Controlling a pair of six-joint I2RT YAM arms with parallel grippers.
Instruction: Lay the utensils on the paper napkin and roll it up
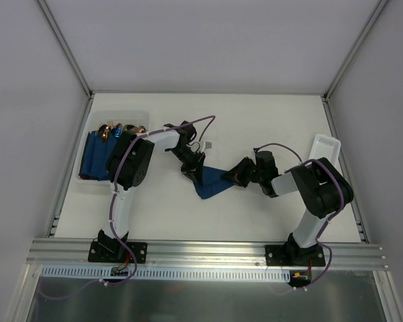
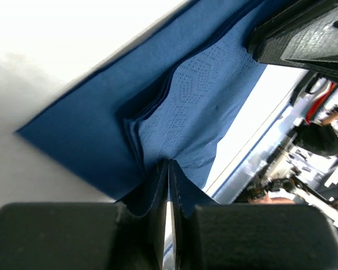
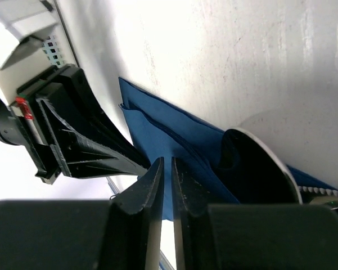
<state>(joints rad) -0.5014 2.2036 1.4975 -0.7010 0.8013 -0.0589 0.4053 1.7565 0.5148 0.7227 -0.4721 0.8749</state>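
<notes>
**A:** Status? Quick.

**B:** L gripper (image 2: 169, 171) is pinched fully together on a fold of the napkin (image 1: 213, 186). The paper bunches right at my tips and fans out flat in front of them. R gripper (image 3: 167, 169) sits opposite, tips facing my L ones, napkin btwn the two hands. R jaws are a thin slit apart w/ the napkin's edge right at the tips. Whether they actually bite the paper I can't tell, the view's too tight.

**A:** So what worries you?

**B:** Tearing, mostly. It's thin paper held from two sides. If my hands pull apart, or one lifts faster than the other, I'd expect a rip at the L pinch, where the layers are crumpled.

**A:** And if R hasn't got it?

**B:** Then that side drops when I move and the fold flops open on the table (image 1: 255, 127) under my hands. The roll goes lopsided, and any cutlery tucked in could slide out the loose end.

**A:** Hands hitting each other?

**B:** Real risk imo. They're near, fingers pointed at each other across the napkin. A roll needs both wrists turning close in. One sloppy turn and the fingers knock together or trap extra layers.

**A:** Anything else?

**B:** Roll may come out loose. The paper's creased & doubled near my L tips, so it prob won't wrap evenly unless I hold it taut, not tight.
</notes>
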